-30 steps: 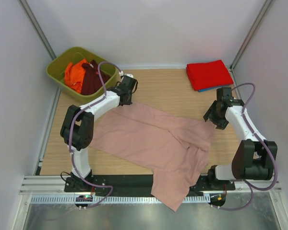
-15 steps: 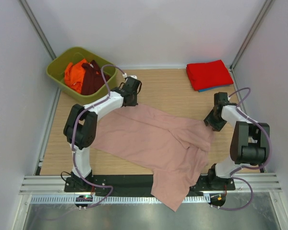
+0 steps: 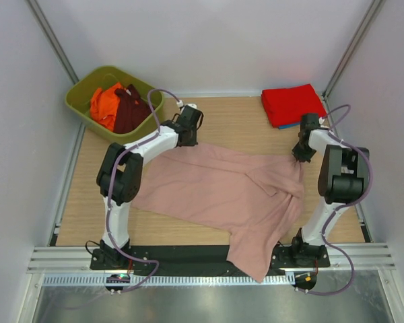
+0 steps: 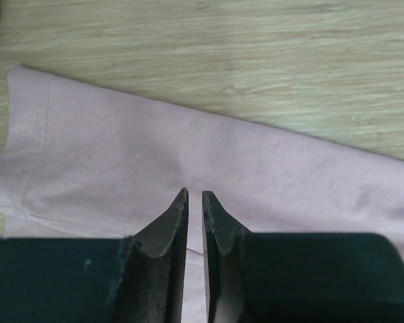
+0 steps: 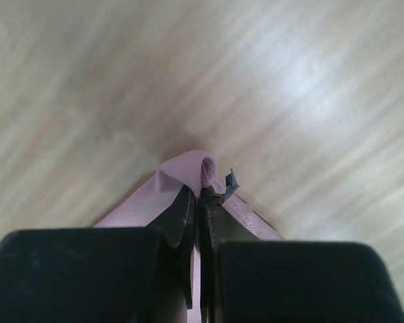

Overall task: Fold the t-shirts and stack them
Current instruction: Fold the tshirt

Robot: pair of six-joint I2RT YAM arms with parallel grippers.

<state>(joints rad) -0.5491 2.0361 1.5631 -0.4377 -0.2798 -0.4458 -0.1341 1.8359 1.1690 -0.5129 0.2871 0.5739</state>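
A dusty-pink t-shirt (image 3: 222,188) lies spread across the wooden table, its lower part hanging over the front edge. My left gripper (image 3: 188,139) is at its back left edge. In the left wrist view the gripper (image 4: 194,195) is shut to a thin slit above the pink cloth (image 4: 155,155). My right gripper (image 3: 300,157) is at the shirt's back right corner. The right wrist view shows it (image 5: 203,192) shut on a pinched fold of pink cloth (image 5: 182,169). A folded red t-shirt (image 3: 293,103) lies at the back right on a blue one (image 3: 285,124).
A green basket (image 3: 77,101) stands at the back left, holding an orange t-shirt (image 3: 104,104) and a maroon t-shirt (image 3: 129,111). White walls close in the table on the left, back and right. A metal rail runs along the front edge (image 3: 188,279).
The right gripper has closed on the shirt's corner. The right gripper moved toward the back, dragging the pink shirt back and right and drawing its top edge straighter.
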